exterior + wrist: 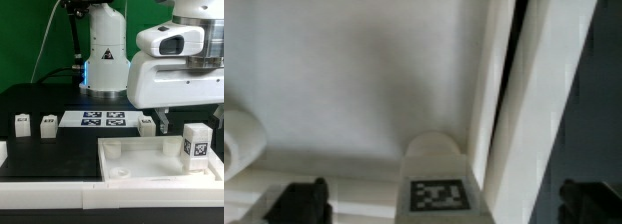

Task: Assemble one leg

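A white leg [438,178] with a black-and-white tag stands upright on the wide white plate [367,80], close to the plate's raised rim [509,90]. My gripper [446,205] is open, with its dark fingertips [304,202] on either side of the leg and apart from it. In the exterior view this leg [196,142] stands at the plate's [130,160] right end, below the arm's white hand [178,80]. My fingertips are hard to make out there. Three more legs lie on the black table: two on the exterior view's left [21,123] [47,124] and one near the middle [146,125].
The marker board [104,119] lies behind the plate. The robot base [103,55] stands at the back. A round corner socket [239,135] of the plate shows in the wrist view. The table's front edge runs just below the plate.
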{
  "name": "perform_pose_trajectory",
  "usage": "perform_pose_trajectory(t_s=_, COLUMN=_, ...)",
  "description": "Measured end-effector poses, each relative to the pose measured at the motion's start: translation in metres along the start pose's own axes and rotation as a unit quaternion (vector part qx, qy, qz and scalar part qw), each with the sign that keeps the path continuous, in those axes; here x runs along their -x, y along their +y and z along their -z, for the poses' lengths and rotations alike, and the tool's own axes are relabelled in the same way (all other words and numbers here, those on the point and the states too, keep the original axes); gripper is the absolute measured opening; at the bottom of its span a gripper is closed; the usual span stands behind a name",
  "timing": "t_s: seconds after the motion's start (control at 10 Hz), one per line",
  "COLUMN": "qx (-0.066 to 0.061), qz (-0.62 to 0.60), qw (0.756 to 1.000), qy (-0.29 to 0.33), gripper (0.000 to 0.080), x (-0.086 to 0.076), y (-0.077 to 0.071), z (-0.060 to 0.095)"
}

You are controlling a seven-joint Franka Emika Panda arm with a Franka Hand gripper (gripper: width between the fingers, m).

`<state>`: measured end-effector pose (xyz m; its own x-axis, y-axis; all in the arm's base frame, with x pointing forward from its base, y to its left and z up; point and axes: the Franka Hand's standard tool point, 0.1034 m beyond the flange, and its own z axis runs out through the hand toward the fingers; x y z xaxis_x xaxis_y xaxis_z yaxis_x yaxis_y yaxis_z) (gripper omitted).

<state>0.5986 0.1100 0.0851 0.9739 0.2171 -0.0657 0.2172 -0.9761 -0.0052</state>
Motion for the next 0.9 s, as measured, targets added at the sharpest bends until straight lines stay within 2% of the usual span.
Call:
perform_pose_trajectory(t_s=0.3, qx=-0.001, qz=0.047, qw=0.999, qy=0.021, gripper=0.0649, x=-0.032, y=0.024, z=0.002)
perform_pose_trajectory(t_s=0.4, qx=0.000, qz=0.044, qw=0.999, qy=0.025, gripper=0.0649, x=-0.038, y=0.025, z=0.003)
perform_pose_trajectory(t_s=0.7, qx=-0.002, qz=0.002, qw=1.000, qy=0.015, gripper=0.0649, x=-0.033, y=0.007, z=-0.001)
perform_pose_trajectory(t_s=0.9, qx=-0.014, qz=-0.033, qw=0.999, qy=0.006, gripper=0.0649, x=-0.020, y=-0.002, z=-0.010)
